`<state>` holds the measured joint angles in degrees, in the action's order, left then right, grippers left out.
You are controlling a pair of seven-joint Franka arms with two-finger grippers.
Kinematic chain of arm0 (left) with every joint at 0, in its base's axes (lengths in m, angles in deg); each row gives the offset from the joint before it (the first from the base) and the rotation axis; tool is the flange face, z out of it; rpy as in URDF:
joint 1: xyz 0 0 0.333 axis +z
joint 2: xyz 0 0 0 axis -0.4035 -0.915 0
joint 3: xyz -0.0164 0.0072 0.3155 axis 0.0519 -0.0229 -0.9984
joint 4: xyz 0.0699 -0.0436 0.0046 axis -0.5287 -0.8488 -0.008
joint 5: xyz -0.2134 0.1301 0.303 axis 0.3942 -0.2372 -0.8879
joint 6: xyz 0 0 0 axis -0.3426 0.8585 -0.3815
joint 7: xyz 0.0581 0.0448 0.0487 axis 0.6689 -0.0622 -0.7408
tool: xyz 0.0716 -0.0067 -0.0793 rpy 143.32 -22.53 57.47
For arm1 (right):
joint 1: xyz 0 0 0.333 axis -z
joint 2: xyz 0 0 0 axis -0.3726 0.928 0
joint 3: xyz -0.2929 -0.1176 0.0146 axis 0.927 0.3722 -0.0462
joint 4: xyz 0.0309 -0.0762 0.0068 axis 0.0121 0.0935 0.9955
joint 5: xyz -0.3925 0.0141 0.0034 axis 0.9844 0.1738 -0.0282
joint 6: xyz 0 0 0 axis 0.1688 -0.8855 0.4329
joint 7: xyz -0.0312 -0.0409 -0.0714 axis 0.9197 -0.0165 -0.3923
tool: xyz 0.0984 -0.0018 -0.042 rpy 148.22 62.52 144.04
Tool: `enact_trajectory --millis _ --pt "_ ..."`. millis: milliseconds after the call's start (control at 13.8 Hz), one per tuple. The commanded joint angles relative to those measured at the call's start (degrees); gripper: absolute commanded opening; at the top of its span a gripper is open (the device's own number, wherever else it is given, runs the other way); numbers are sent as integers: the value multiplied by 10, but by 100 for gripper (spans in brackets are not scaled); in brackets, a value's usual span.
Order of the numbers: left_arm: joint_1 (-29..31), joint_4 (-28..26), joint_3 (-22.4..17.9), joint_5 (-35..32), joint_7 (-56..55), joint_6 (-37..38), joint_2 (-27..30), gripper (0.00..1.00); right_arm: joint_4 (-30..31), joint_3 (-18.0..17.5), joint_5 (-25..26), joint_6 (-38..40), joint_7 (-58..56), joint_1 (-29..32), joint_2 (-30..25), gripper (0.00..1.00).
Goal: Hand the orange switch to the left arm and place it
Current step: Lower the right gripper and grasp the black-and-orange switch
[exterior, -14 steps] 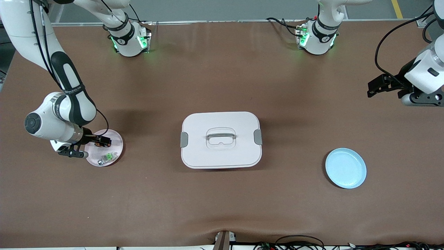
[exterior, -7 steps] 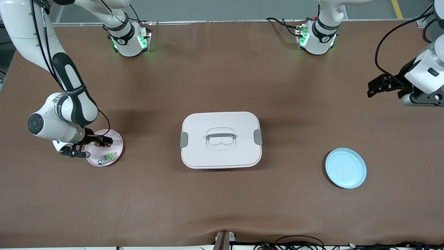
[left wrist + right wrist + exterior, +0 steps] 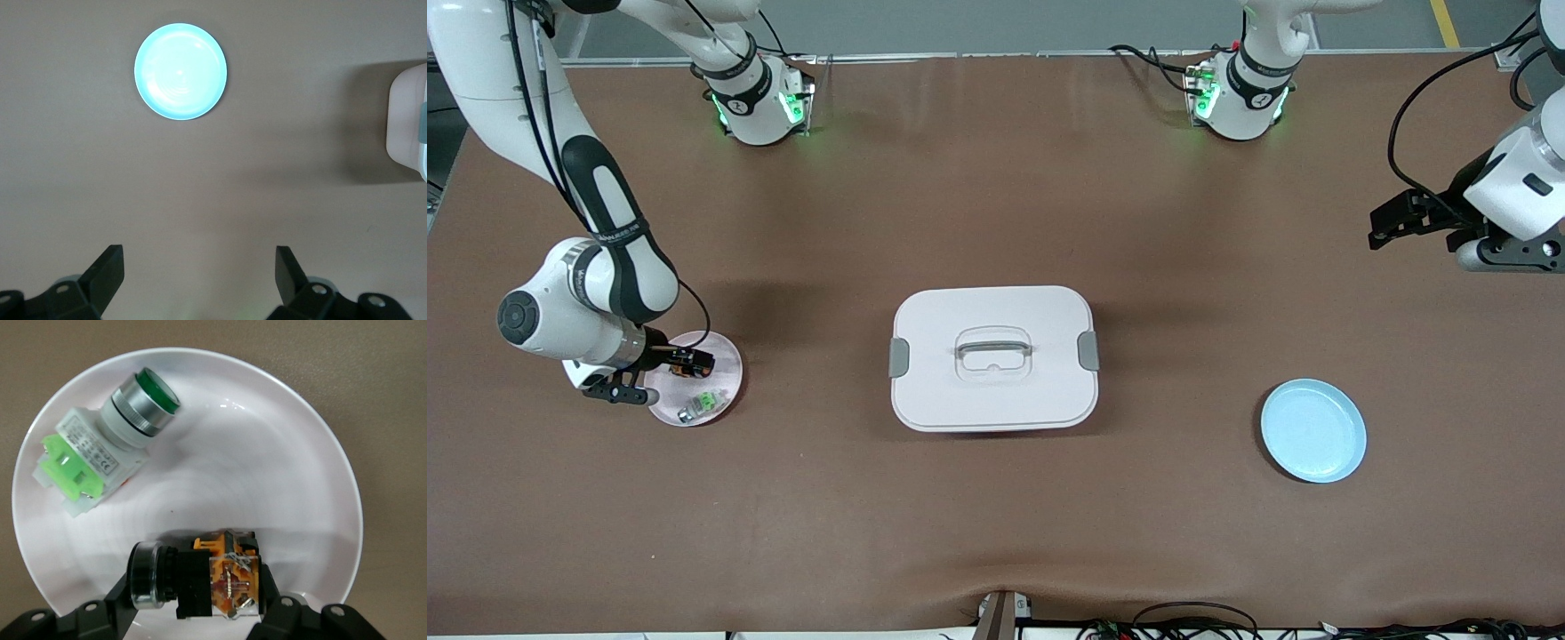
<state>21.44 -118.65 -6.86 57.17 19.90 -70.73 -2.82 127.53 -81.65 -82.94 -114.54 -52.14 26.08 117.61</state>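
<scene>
The right gripper [image 3: 200,600] is sitting low in the pink plate [image 3: 725,369] at the right arm's end of the table, its fingers closing tight on the orange switch [image 3: 207,577], which is lying on its side in the plate between them. To do this step well, I judge the grip should be settling squarely on the black and orange body rather than on the round cap, and the lift should be going straight up, so the switch is not dragging on the plate or nudging the green switch [image 3: 107,457] lying beside it, nearer the front camera. The left gripper [image 3: 197,277] is waiting with its fingers spread wide and holding nothing, hanging over bare table at the left arm's end, with the blue plate [image 3: 1313,430] lying nearer the front camera than the spot below it. The box [image 3: 993,357] is sitting mid-table, squarely between the two plates, so it is standing right in the direct path; the carry and the handover between the arms will likely be needing to pass well above it or around it, clear of its handle.
</scene>
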Motion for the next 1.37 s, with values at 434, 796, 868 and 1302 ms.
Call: enact_trajectory --millis 434,796,868,1302 --pt "1 14 -1 -6 3 11 -8 100 -79 -2 -129 197 0 21 -14 0" --pt "-8 54 3 17 0 21 -4 100 -93 -3 -150 280 136 1 -61 0" --pt "-5 64 3 40 0 31 -4 100 -93 -4 -150 296 167 -7 -73 0" --pt "0 96 0 225 -5 59 -3 100 -179 -6 -202 439 459 -40 -97 0"
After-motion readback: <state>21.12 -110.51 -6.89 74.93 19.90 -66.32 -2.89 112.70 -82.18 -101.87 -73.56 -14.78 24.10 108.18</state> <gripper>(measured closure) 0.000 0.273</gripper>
